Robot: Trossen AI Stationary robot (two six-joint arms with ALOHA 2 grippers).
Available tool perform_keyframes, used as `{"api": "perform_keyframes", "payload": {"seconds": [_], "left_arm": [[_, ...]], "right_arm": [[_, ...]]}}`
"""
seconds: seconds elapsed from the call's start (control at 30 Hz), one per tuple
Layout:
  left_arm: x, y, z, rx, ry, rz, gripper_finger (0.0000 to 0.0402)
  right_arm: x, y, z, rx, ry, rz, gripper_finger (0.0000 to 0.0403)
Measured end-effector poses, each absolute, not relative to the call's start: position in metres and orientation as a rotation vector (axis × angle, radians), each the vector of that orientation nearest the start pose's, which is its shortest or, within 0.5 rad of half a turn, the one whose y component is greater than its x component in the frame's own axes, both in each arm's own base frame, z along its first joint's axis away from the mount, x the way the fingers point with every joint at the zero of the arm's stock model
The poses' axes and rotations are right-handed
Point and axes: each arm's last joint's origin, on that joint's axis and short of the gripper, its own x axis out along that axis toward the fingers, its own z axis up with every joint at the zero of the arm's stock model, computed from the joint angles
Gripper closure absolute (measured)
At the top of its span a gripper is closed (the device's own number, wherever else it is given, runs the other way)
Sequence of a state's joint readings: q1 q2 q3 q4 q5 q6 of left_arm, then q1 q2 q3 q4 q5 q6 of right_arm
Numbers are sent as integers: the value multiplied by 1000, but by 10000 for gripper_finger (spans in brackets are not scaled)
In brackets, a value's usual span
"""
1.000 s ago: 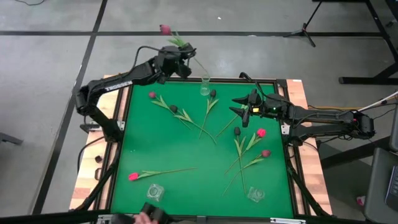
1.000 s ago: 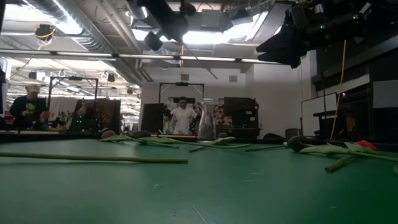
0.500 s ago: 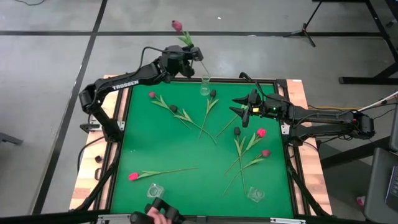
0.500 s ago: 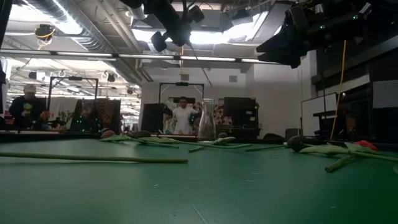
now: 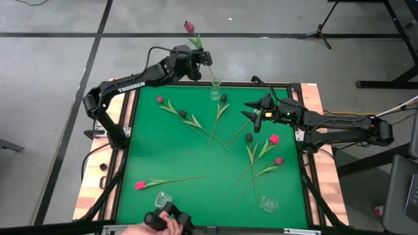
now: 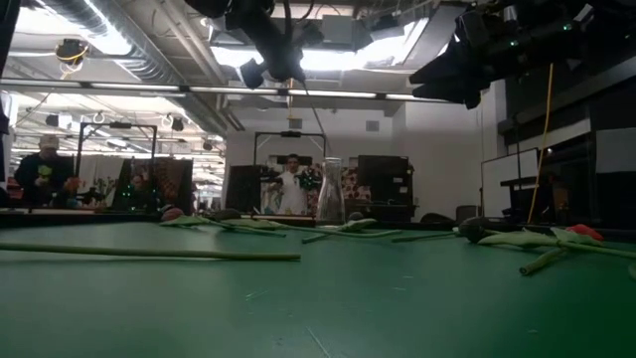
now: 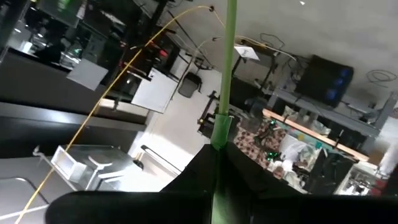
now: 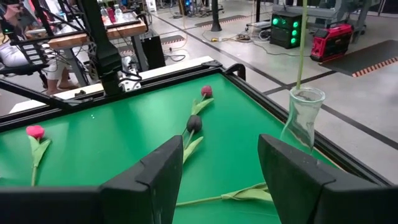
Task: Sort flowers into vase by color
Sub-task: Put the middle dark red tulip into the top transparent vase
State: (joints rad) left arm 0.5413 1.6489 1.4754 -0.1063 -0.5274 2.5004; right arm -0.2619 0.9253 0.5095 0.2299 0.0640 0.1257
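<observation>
Purple tulip (image 5: 189,27) clamped in left pincer (image 5: 198,60), over vase (image 5: 215,89).

Nine tulips (image 5: 171,181) (three vases (image 5: 215,91)).

left gripper (image 5: 199,59) raised, clamped; right gripper (image 5: 251,113) hovers, fingers apart.

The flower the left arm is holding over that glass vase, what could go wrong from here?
1. The left gripper holds the pink flower with its stem tip just above the narrow-necked glass vase, which stands near the table's far edge; a sideways knock could tip it.
2. The flower leans away from the vase; once released, it may lever the vase over.
3. The right gripper waits open nearby, above the flowers lying on the table; the arms could collide.
</observation>
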Motion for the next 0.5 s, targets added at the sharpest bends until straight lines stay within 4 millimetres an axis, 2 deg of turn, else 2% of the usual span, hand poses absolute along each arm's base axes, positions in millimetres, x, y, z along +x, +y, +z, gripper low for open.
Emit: {"api": "perform_keyframes", "payload": {"seconds": [0.37,0.5], "left_arm": [[320,211,357,2240,1275,16,388],[317,215,357,2232,1281,20,388]], "right_arm": [[197,-55,253,141,159,-344,194],[197,-55,253,141,160,-344,194]]}}
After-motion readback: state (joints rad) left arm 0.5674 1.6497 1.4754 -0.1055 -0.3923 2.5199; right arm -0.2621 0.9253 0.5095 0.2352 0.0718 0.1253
